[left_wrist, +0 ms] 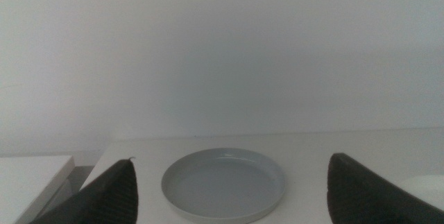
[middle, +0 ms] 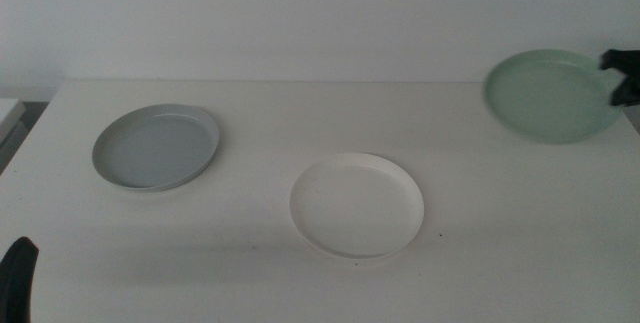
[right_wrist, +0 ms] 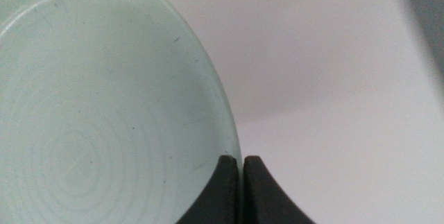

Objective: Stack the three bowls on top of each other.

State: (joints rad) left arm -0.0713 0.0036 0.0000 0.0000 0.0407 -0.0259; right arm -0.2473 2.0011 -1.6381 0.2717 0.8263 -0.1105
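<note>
Worktop (middle: 250,273): white, pale wall behind the far edge.
Grey bowl (middle: 156,148): flat on the worktop, toward the left edge, nearer the far edge than the near one; also seen in the left wrist view (left_wrist: 223,184), between the two dark jaws and beyond them.
White bowl (middle: 356,205): flat on the worktop, around the middle, nearer the near edge than the grey bowl; well apart from both other bowls.
Green bowl (middle: 550,96): raised off the worktop near the far right corner, tilted so the inside faces the camera; fills much of the right wrist view (right_wrist: 90,113), rim running down to the jaws.
Right end effector (middle: 628,75): at the right edge, by the far right corner, at the rim of the green bowl; in the right wrist view (right_wrist: 243,175), jaws pressed nearly together, pinching that rim.
Left end effector (left_wrist: 232,203): waiting raised by the near left corner, only a dark tip showing in the middle view (middle: 18,278); jaws spread wide, touching nothing, pointed toward the grey bowl.
Stack: none formed; each bowl separate, no two touching.
</note>
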